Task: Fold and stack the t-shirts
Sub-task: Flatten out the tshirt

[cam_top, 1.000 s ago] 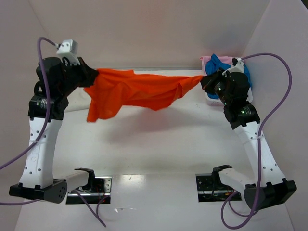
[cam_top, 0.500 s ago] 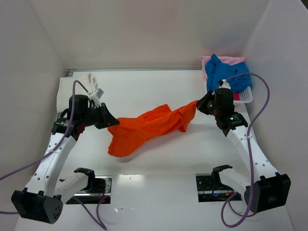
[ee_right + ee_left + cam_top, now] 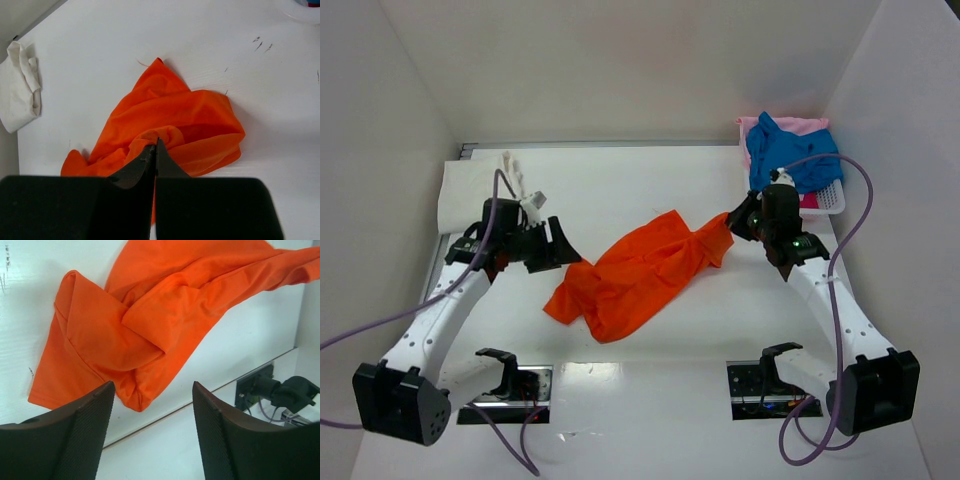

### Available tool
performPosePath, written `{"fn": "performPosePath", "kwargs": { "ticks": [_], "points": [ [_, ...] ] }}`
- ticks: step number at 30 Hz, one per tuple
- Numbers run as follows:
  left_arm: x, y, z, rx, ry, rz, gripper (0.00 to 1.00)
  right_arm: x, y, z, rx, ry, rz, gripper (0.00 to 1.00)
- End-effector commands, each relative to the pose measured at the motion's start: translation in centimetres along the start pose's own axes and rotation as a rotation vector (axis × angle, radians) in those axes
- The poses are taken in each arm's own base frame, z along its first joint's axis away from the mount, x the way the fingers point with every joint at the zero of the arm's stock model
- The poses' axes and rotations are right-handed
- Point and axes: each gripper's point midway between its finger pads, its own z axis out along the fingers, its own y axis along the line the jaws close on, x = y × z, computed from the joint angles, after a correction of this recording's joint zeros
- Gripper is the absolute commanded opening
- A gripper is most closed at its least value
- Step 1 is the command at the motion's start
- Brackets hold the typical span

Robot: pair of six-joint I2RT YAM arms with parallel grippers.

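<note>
The orange t-shirt [image 3: 640, 275] lies crumpled on the table's middle, stretched from lower left to upper right. My left gripper [image 3: 565, 250] stands open just left of it, holding nothing; in the left wrist view its fingers [image 3: 85, 430] frame the shirt's bunched hem [image 3: 150, 315] without touching. My right gripper [image 3: 730, 225] is shut on the shirt's right end, and cloth is pinched at its tips [image 3: 156, 145]. A blue t-shirt [image 3: 785, 150] and a pink one [image 3: 805, 125] are piled at the back right. A cream-white t-shirt [image 3: 470, 190] lies at the back left.
A white plastic basket [image 3: 828, 200] holds the blue and pink pile against the right wall. White walls enclose the table on three sides. The arm bases and cable slots [image 3: 515, 385] sit along the near edge.
Both arms came down and inward, lowering the stretched orange t-shirt onto the table. My left gripper opened and let go of its end; the right stays shut on its end.
</note>
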Motion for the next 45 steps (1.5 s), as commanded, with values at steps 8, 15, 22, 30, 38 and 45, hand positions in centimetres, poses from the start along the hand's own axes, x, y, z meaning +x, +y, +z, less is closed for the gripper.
{"fn": "performPosePath", "kwargs": {
  "ticks": [8, 15, 22, 30, 38, 45],
  "points": [
    [-0.4, -2.2, 7.4, -0.045, 0.098, 0.144, 0.73, -0.5, -0.5, 0.7, 0.011, -0.034, 0.002, 0.01],
    [-0.1, -0.6, 9.4, -0.085, 0.095, 0.110, 0.73, -0.6, -0.7, 0.7, 0.019, -0.041, 0.002, 0.02],
    [1.6, 0.5, 10.9, -0.086, 0.147, 0.074, 0.73, -0.3, -1.0, 1.1, 0.025, -0.033, 0.002, 0.02],
    [2.7, 1.3, 11.3, -0.099, 0.186, 0.060, 0.71, 0.0, -1.2, 1.1, 0.029, -0.027, 0.003, 0.03],
    [3.7, 1.2, 12.3, -0.073, 0.236, 0.073, 0.50, 0.2, -1.1, 1.1, 0.023, -0.020, 0.003, 0.03],
    [3.4, 0.9, 11.8, -0.066, 0.227, 0.086, 0.04, -0.1, -0.9, 1.1, 0.019, -0.025, 0.002, 0.03]
  ]
}}
